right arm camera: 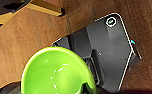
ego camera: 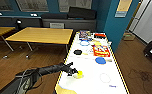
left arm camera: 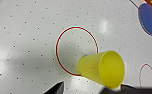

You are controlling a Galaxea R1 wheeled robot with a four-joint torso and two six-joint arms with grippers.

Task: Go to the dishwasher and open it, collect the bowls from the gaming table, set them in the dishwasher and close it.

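Room: brown wood floor [ego camera: 42, 60], blue walls, two wooden tables [ego camera: 42, 35] off to the side.
Gaming table [ego camera: 92, 80]: long, glossy white top with tiny dots, yellow edge, right in front; left arm reaching over its near end.
Robot base [right arm camera: 109, 50]: dark, with a small green light, on the wood floor, seen in the right wrist view.
Things on the far half of the table: red and yellow box [ego camera: 101, 50], colourful box [ego camera: 85, 34], blue disc [ego camera: 100, 60], black round thing [ego camera: 77, 52].
Green bowl [right arm camera: 55, 72]: bright green, shiny inside, open side facing the right wrist camera, above the floor beside the base.
Right tool [right arm camera: 85, 88]: holding the green bowl at its rim.
Red ring [left arm camera: 76, 50]: drawn on the white top, just under the yellow cup.
Yellow cup [left arm camera: 104, 68]: small, tipped on its side, mouth facing the left wrist camera, above the white top at the near end.
Left tool [ego camera: 74, 71]: holding the yellow cup.
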